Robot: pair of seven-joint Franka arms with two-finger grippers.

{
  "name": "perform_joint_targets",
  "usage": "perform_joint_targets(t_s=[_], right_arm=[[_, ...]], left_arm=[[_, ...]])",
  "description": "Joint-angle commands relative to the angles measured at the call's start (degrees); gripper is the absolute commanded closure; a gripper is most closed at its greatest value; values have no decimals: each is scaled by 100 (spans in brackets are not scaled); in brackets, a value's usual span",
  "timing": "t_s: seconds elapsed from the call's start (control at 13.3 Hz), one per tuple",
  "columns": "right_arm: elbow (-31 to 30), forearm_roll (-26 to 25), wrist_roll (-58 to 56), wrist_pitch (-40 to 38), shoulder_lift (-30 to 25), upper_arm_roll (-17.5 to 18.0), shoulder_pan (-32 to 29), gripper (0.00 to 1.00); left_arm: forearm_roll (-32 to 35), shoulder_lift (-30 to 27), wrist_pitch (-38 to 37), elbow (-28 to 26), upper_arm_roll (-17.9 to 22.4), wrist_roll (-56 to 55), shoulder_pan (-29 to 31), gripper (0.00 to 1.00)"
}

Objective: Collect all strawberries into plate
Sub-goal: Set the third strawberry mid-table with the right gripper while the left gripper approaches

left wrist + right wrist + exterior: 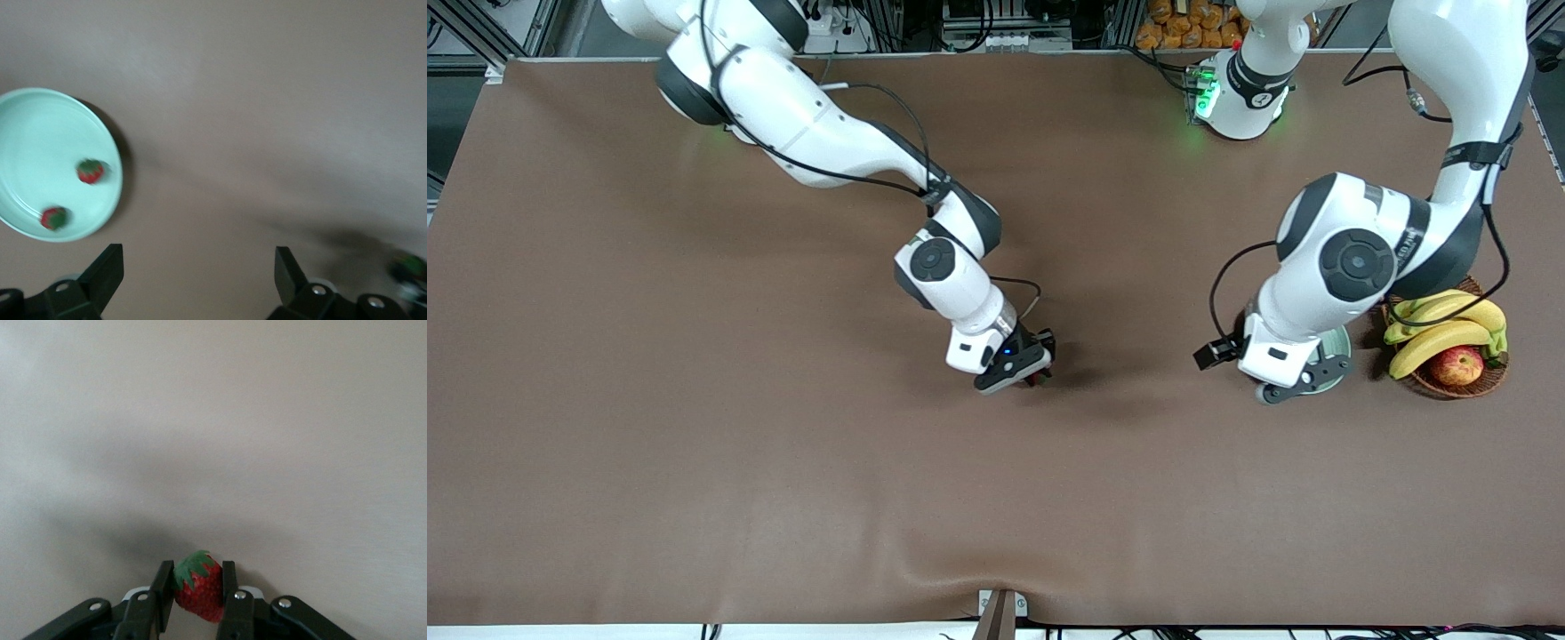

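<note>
plate (1336, 342) mostly hidden under left arm, basket (1485, 378) partly covered, smeared far tool (408, 272) at frame edge

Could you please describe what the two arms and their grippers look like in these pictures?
Both arms are glossy white with dark grey joint bands and round caps, and thin black cables loop along them. The right gripper and left gripper have black fingers. A green light glows at the left arm's base.

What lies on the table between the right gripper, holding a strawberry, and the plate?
Only bare brown table, as the front view shows, between the right gripper with its strawberry and the plate under the left arm.
</note>
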Motion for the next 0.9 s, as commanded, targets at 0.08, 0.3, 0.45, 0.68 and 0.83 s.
perform_joint_targets(t_s=[0.08,0.3,0.45,0.68,0.83], right_arm=[[472,-13,323,-43,176,-157,156,0],[201,-4,288,-131,-158,-298,-28,0],[-116,-13,279,-376,-570,-298,-291,0],[-538,-13,52,-947,-1195,-298,-774,0],[-932,-13,-457,-1123,-1572,-298,-1134,0]], left_arm=[[-210,312,-122,564,-57,-913,-571,0],[-201,673,-113,863,-49,-1494,-940,0],[-184,814,-96,1021,-49,-1732,-1134,0],[-122,928,53,1040,-22,-2058,-1319,0],[-122,1095,377,1040,-22,-2093,-1354,0]])
